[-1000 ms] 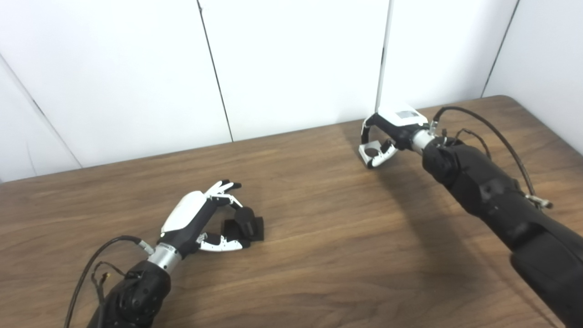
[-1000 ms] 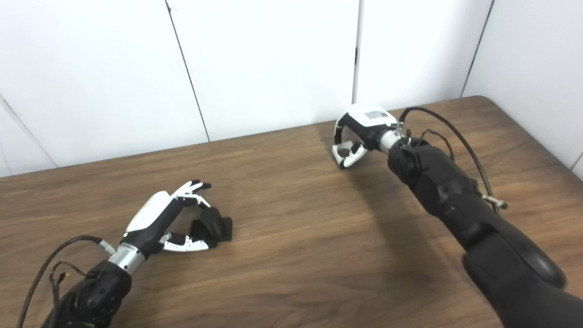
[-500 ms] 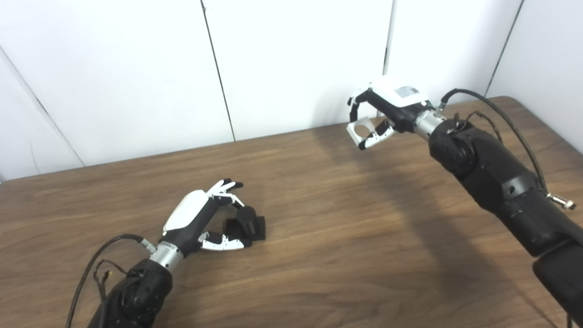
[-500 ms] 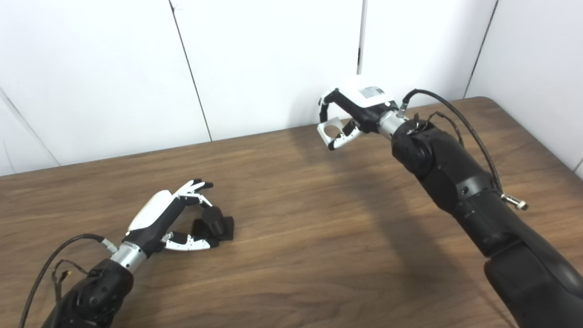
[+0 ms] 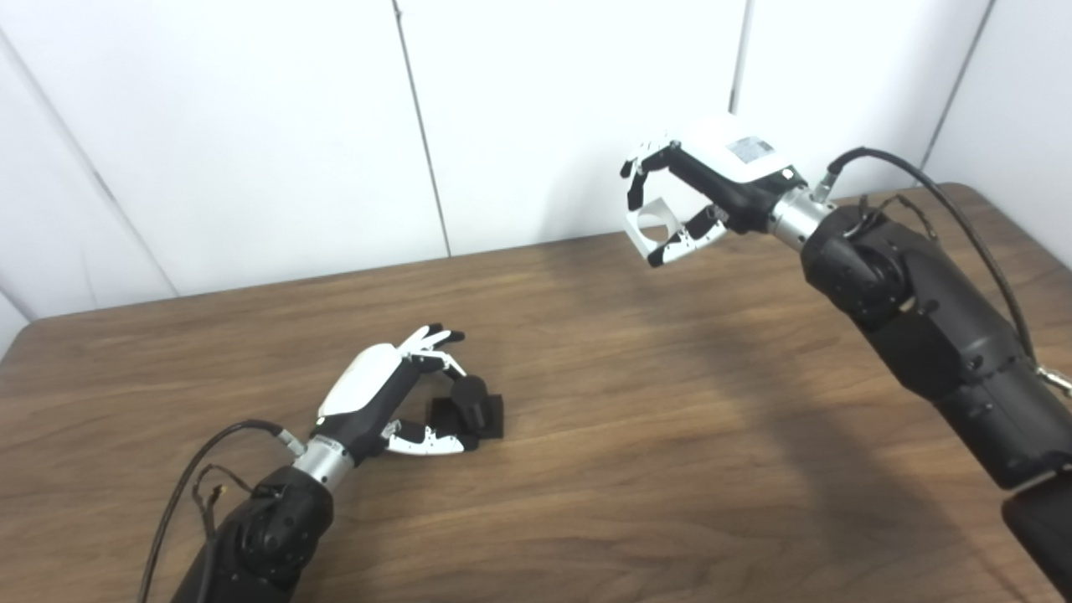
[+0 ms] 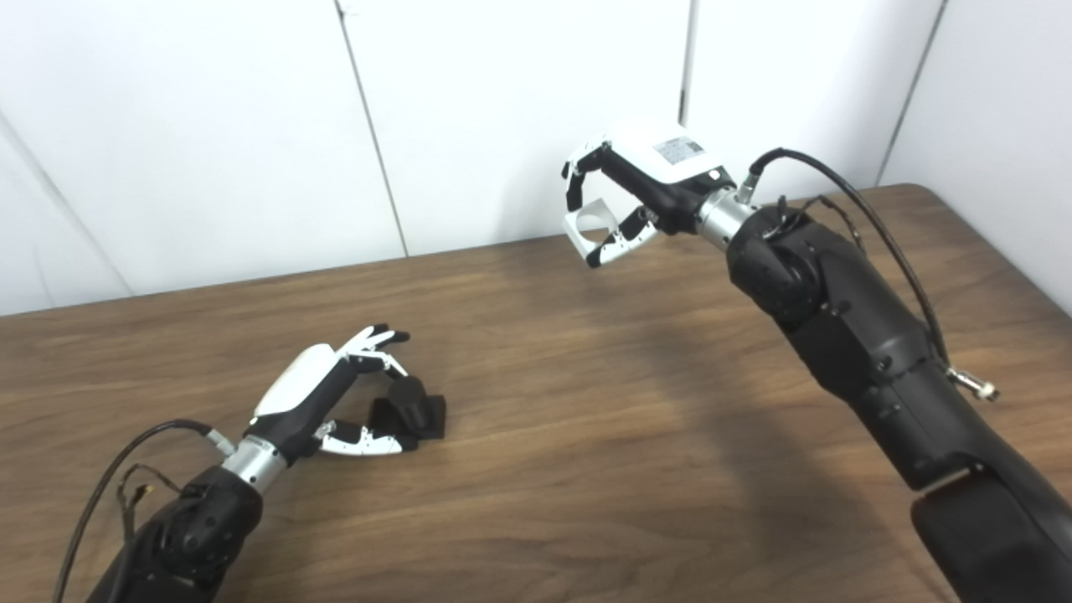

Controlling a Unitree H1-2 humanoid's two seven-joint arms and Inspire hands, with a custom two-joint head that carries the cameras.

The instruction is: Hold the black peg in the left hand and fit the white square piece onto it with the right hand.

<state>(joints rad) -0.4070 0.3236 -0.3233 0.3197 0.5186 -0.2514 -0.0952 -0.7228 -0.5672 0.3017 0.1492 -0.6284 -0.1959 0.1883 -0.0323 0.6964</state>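
The black peg (image 5: 473, 406), a short cylinder on a square black base, stands on the wooden table (image 5: 636, 435) at the centre left. My left hand (image 5: 381, 398) rests on the table around it, fingers curled over the peg and thumb along the base front; a firm hold cannot be seen. My right hand (image 5: 703, 188) is raised well above the table's far side and is shut on the white square piece (image 5: 649, 228), which has a round hole through it. The piece is far to the right of the peg and higher. The same scene shows in the right eye view, with the peg (image 6: 410, 406) and piece (image 6: 589, 224).
White wall panels (image 5: 544, 109) stand right behind the table's far edge, close to my right hand. A black cable (image 5: 946, 218) loops off the right forearm. Another cable (image 5: 201, 469) hangs by the left wrist. The table's right corner (image 5: 988, 201) is rounded.
My right hand has lifted the white square piece off the table and carried it up and left. My left hand has stayed by the peg. The camera has shifted a little.
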